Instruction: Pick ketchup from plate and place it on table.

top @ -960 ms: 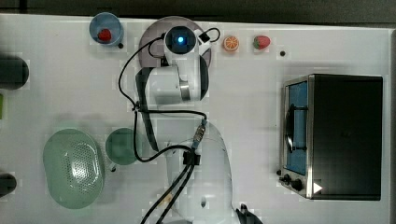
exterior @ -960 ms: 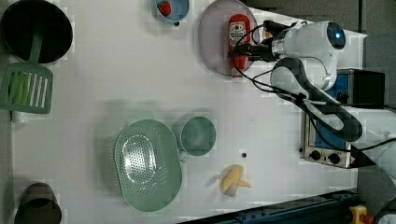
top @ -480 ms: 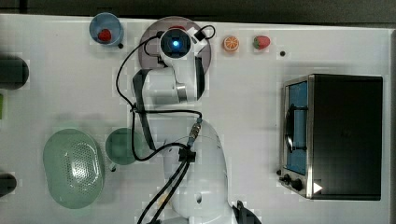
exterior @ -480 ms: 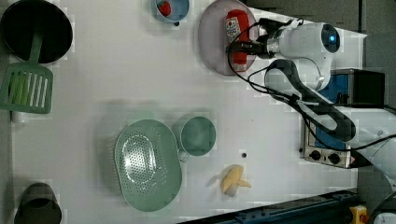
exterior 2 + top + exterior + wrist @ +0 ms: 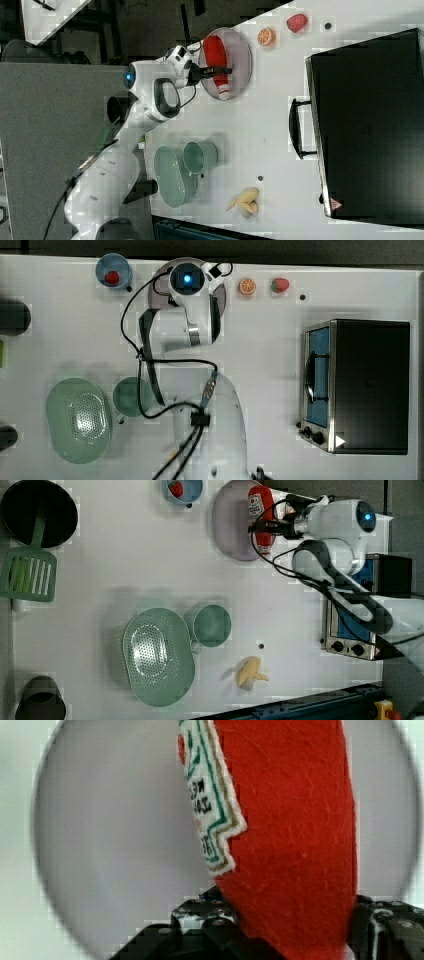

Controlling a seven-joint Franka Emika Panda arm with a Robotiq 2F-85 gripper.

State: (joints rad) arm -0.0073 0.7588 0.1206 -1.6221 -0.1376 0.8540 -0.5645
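The slim red felt ketchup bottle with a white stitched label point(image 5: 260, 520) is held on its side just above the large round pale greyish-pink plate point(image 5: 231, 525), near the plate's edge on the left view's right. The gripper point(image 5: 259, 528) of the white robot arm point(image 5: 334, 525) is at the middle of the bottle, and its dark fingers point(image 5: 200, 917) pinch the red body from both sides; in the wrist view the bottle sits between the two fingers, with the label turned to one side. In the right view the ketchup bottle point(image 5: 218, 65) reaches across the plate point(image 5: 241, 60), its white cap end at the plate's lower rim, and the gripper point(image 5: 215, 71) crosses it. In the top view the arm's wrist covers most of the plate point(image 5: 161, 276).

The plate stands on the broad white desk point(image 5: 125, 570). Just beside the plate, on the left view's left, is a small round blue bowl point(image 5: 184, 490) with a small red fruit inside. On the other side of the plate, in the top view, lie an orange slice point(image 5: 247, 286) and a red strawberry with a green top point(image 5: 280, 285). Well apart from the plate are a green oval perforated dish point(image 5: 158, 656), a green mug point(image 5: 211, 626) touching it, a yellow banana point(image 5: 248, 672) and a black toaster oven with a blue door point(image 5: 356, 386).
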